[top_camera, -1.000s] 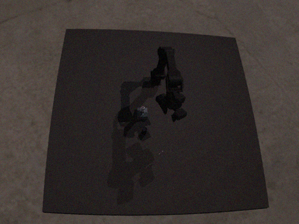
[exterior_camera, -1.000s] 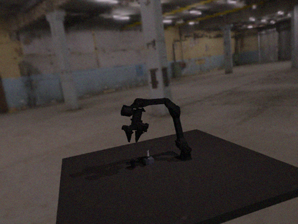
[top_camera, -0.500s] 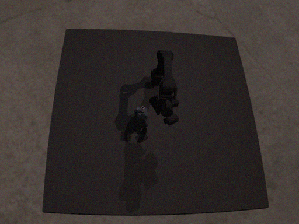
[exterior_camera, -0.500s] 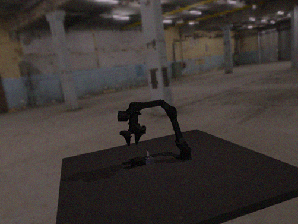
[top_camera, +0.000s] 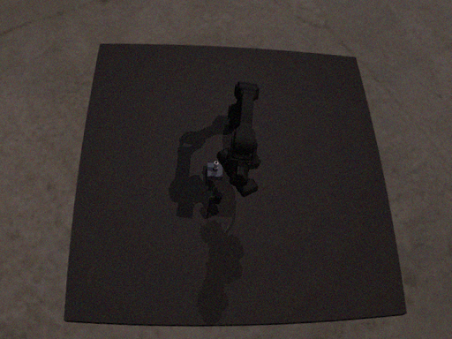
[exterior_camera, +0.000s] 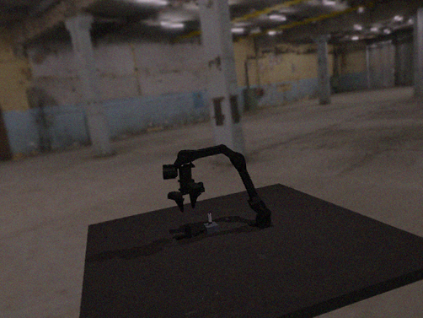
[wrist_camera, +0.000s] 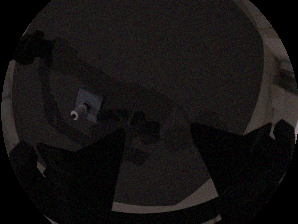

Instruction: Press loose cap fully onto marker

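Note:
The pale marker (top_camera: 216, 164) (exterior_camera: 209, 218) (wrist_camera: 79, 111) stands upright in the small grey-blue holder block (top_camera: 212, 172) (exterior_camera: 211, 228) (wrist_camera: 93, 102). A light ring shows at its top. I cannot make out the loose cap in any view; the scene is very dark and shadows lie beside the block. My gripper (exterior_camera: 188, 210) (wrist_camera: 158, 130) points down with its fingers apart and nothing visible between them. It hangs well above the table, to the left of the marker in the exterior view. In the wrist view the marker and block are left of the fingers.
The dark table top (top_camera: 311, 252) (exterior_camera: 278, 275) carries the arm's base, behind the holder block in the top view and to its right in the exterior view. Shadows of the arm fall across the block's surroundings. A concrete floor surrounds the table top.

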Robot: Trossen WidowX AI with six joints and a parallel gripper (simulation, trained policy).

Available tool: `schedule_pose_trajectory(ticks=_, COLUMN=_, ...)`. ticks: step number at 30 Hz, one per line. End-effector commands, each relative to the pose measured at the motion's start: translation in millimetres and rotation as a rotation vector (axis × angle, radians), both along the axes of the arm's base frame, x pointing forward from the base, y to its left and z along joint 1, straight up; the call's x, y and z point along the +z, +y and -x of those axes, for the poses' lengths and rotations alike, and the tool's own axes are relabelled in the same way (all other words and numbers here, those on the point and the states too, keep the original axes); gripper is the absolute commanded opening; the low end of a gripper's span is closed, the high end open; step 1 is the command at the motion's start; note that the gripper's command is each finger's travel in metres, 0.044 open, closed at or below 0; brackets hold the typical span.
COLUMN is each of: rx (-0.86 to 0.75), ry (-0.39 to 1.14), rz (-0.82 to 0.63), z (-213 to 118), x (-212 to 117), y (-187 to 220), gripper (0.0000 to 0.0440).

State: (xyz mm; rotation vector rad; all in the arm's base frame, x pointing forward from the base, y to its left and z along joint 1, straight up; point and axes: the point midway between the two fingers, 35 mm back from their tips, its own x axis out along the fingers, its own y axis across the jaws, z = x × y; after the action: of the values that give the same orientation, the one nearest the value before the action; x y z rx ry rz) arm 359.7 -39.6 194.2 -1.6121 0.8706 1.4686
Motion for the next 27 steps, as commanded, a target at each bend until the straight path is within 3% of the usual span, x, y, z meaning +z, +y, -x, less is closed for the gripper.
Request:
schedule_pose_trajectory(ticks=1, rx=-0.002, ry=0.024, rz=0.006, z=-1, x=-5, y=-9, gripper=0.0321)
schedule_pose_trajectory(ticks=27, rx=0.012, ry=0.152, rz=-0.019, z=-14, x=-63, y=-48, gripper=0.0301)
